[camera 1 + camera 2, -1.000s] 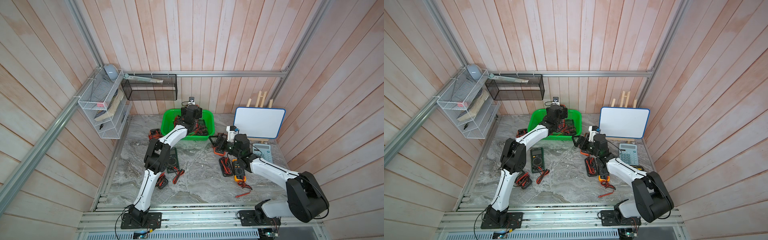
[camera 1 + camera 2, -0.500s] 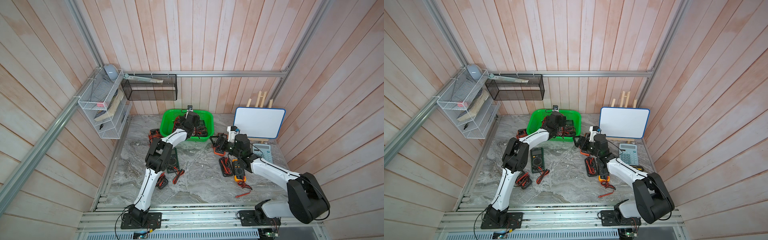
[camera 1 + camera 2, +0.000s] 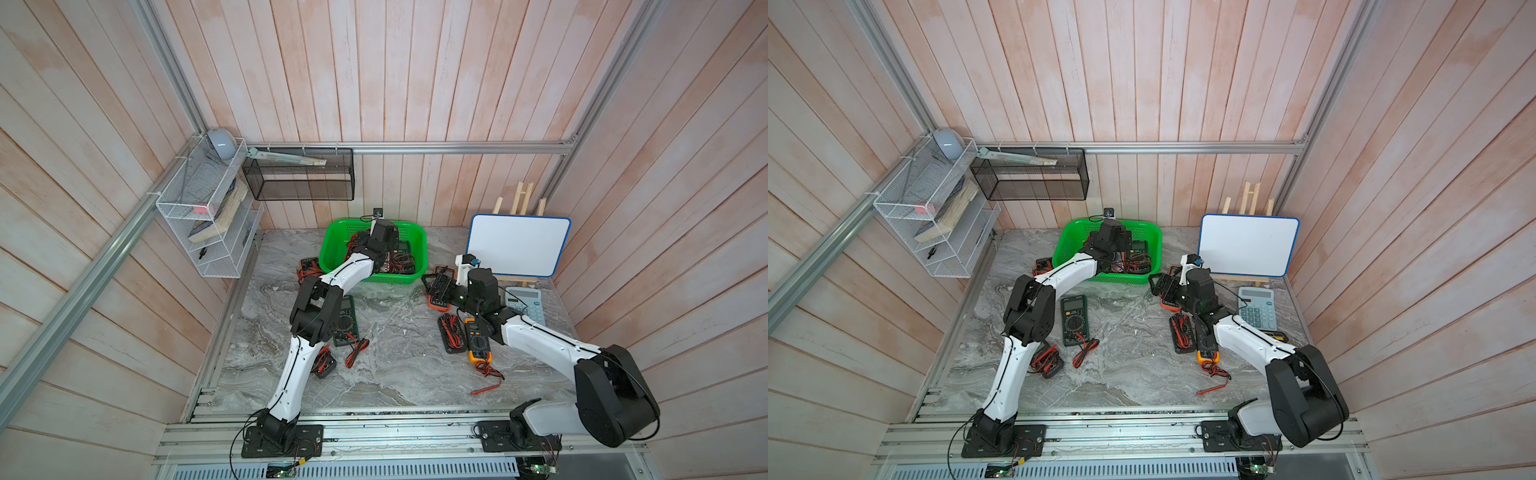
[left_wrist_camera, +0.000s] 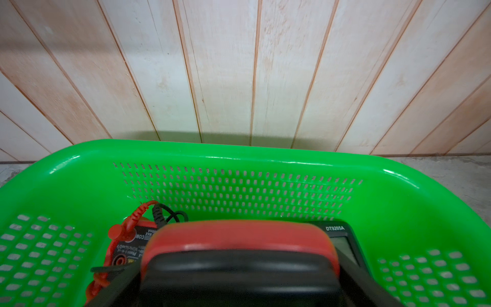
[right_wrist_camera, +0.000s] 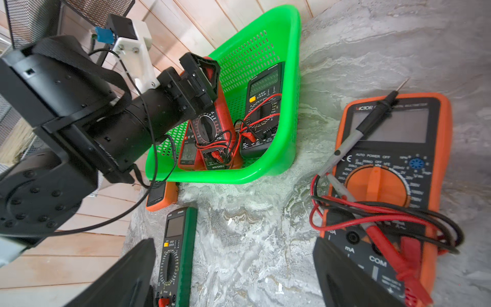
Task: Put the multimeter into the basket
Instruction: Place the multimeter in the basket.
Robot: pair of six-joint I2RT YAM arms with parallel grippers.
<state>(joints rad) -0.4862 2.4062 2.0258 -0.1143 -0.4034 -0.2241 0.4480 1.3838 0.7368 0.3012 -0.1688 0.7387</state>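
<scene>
Reaching over the green basket [image 4: 239,155], the left hand [image 4: 236,279] hangs with its fingers [image 4: 114,289] set wide on either side of a red multimeter [image 5: 210,127]; whether they press it cannot be told. That red multimeter lies inside the basket, its upper end between the fingers, beside a second red multimeter [image 5: 187,154] and a dark multimeter [image 5: 263,87], with red and black leads [image 5: 249,137] tangled across them. Away from the basket, the right hand [image 5: 233,255] hovers over the table [image 5: 252,212], spread wide and empty, an orange multimeter [image 5: 385,164] just beside one finger and a green multimeter [image 5: 175,252] near the other.
</scene>
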